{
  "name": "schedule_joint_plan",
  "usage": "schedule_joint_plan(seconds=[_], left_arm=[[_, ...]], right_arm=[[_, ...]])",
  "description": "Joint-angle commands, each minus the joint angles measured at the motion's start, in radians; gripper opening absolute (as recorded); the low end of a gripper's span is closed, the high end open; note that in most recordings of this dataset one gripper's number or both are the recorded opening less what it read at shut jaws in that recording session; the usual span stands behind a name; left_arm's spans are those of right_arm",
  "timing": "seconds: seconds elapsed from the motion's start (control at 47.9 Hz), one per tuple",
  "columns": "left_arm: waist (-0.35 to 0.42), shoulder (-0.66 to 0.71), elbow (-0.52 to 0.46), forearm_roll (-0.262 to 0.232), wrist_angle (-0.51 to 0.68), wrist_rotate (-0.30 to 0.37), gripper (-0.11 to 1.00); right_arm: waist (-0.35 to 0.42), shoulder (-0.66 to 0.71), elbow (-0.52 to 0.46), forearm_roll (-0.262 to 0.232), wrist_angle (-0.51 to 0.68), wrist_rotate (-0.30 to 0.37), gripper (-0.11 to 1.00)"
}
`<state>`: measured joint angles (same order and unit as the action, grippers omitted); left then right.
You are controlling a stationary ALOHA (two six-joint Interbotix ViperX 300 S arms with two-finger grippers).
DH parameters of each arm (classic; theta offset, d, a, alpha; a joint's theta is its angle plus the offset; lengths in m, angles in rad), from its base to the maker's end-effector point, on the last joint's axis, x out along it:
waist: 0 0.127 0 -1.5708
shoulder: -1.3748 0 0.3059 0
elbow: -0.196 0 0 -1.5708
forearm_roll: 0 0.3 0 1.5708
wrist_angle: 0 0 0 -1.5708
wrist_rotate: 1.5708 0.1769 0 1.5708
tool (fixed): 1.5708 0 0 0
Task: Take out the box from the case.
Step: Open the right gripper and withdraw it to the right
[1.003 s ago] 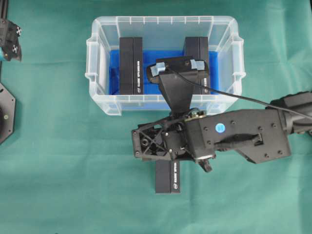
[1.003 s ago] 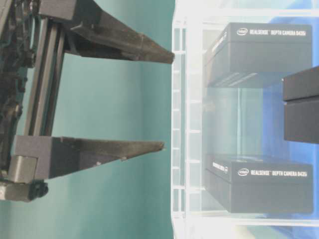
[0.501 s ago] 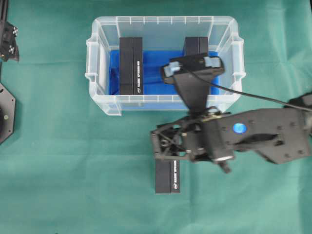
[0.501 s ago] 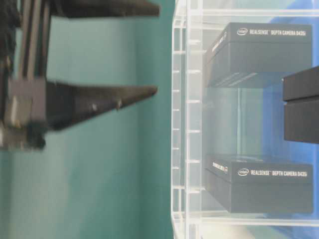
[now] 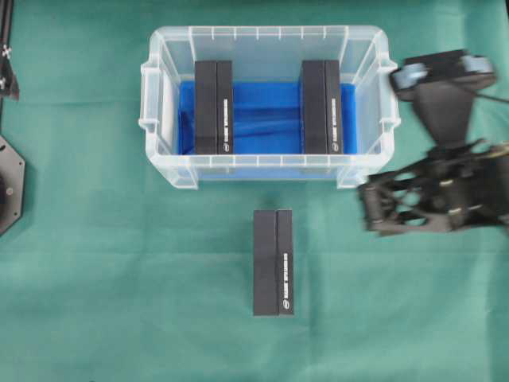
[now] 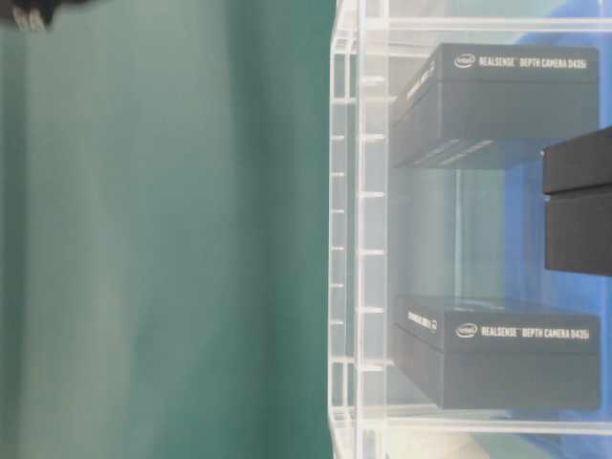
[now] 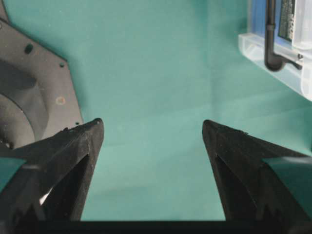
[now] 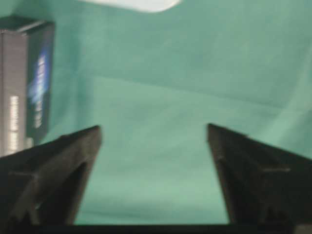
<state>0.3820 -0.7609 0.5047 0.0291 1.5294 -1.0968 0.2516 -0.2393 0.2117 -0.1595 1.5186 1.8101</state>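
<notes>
The clear case (image 5: 262, 33) stands at the back middle on the green cloth, and two black boxes stand inside on its blue floor: one at the left (image 5: 213, 107), one at the right (image 5: 320, 106). A third black box (image 5: 273, 263) lies on the cloth in front of the case, free of both grippers. My right gripper (image 5: 374, 208) hovers blurred off the case's right front corner. In the right wrist view it (image 8: 153, 131) is open over bare cloth, with that box (image 8: 24, 83) to its left. My left gripper (image 7: 152, 127) is open and empty over cloth at the far left.
A black arm base plate (image 5: 9, 187) sits at the table's left edge, also beside my left fingers (image 7: 29, 97). The table-level view shows the case wall (image 6: 349, 239), both inner boxes behind it (image 6: 507, 100) (image 6: 507, 349) and the outer box (image 6: 579, 201).
My right arm has swung right, from above the box on the cloth to beside the case's right end, and has all but left the table-level view. Its jaws stayed open. The left gripper barely moved.
</notes>
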Motion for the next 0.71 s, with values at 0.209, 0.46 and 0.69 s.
schedule_joint_plan(seconds=[0.209,0.46,0.69], left_arm=[[-0.009,-0.008,-0.006,0.003,0.002,0.005,0.81],[-0.009,0.008,-0.011,0.003,0.002,0.005,0.81],[-0.011,0.026,-0.015,0.003,0.002,0.002,0.81]], right_arm=[[0.012,-0.193,0.153,-0.005,-0.005,0.02,0.89],[-0.025,-0.199,0.187,-0.008,-0.043,0.018,0.89],[-0.173,-0.224,0.23,-0.014,-0.052,-0.097,0.89]])
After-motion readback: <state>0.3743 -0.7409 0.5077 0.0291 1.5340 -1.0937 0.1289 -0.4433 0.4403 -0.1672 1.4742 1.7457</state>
